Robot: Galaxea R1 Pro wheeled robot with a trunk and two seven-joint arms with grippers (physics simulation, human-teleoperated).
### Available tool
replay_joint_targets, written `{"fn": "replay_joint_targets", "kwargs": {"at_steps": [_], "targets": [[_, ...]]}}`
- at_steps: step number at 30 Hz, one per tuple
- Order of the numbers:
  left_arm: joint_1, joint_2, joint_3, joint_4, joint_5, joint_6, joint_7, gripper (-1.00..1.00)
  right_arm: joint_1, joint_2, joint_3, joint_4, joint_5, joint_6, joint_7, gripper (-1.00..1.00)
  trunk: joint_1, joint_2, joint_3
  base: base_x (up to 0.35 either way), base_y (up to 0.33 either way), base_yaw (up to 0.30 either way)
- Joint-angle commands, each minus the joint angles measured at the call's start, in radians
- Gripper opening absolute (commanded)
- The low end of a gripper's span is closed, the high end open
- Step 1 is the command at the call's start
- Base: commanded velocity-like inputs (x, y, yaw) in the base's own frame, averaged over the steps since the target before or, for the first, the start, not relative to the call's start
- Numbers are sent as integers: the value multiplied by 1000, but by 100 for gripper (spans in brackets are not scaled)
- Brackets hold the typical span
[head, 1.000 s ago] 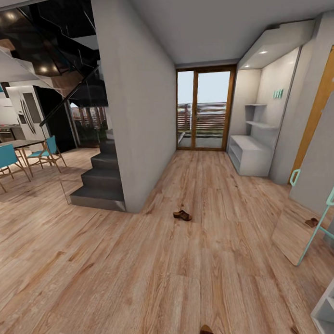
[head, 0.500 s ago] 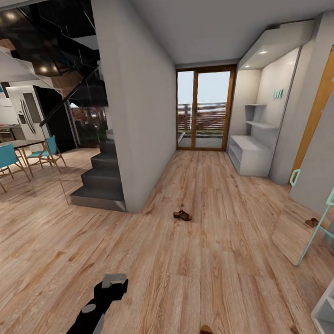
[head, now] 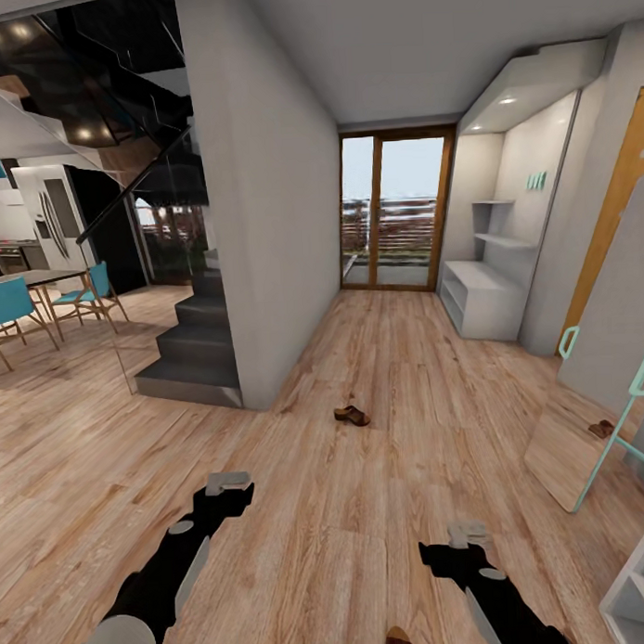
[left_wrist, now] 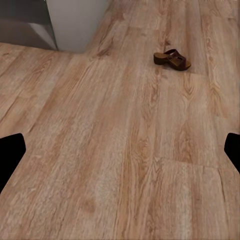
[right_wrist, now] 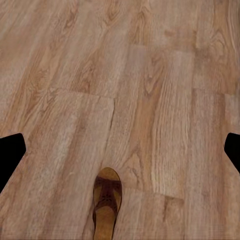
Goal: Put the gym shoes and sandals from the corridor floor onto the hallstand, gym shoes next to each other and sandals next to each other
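Observation:
One dark brown sandal (head: pixel 351 415) lies on the wood-plank corridor floor (head: pixel 301 508) near the wall corner, and it shows ahead of my left gripper (left_wrist: pixel 120 152) as sandal (left_wrist: pixel 172 58). The other sandal (head: pixel 399 641) lies at my feet, close under my right gripper (right_wrist: pixel 120 150) as sandal (right_wrist: pixel 107 202). Both grippers, left (head: pixel 227 482) and right (head: pixel 467 532), hang open and empty above the floor. The light grey hallstand (head: pixel 482 300) stands far down the corridor on the right. The gym shoes are out of view.
A grey wall pillar (head: pixel 263 222) and dark stairs (head: pixel 188 350) stand to the left. A leaning mirror on a teal frame (head: pixel 594 415) is at the right, reflecting a sandal. A white shelf unit (head: pixel 638 589) is at the near right. Glass doors (head: pixel 392 213) close the corridor's end.
Both arms have come up into the head view, the left one first, then the right. The sandals and the camera have not moved.

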Motion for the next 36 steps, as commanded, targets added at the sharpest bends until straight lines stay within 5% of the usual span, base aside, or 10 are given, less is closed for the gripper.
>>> {"fn": "replay_joint_targets", "kwargs": {"at_steps": [1, 9, 16, 36], "targets": [[-1, 0, 0, -2, 1, 6, -4, 100, -4, 1, 0, -3, 0, 6, 0, 100, 0, -1, -1, 0, 0, 0], [-4, 1, 0, -7, -1, 4, -6, 100, -16, 2, 7, -1, 6, -39, 3, 100, 0, -1, -1, 0, 0, 0], [-5, 0, 0, -8, 0, 3, -7, 100, -16, 0, 8, 58, 5, -206, 5, 100, 0, -1, -1, 0, 0, 0], [-5, -5, -3, -8, 3, 4, -8, 100, -16, -1, 6, 134, 0, -227, 8, 100, 0, -1, -1, 113, 90, -6]]}}
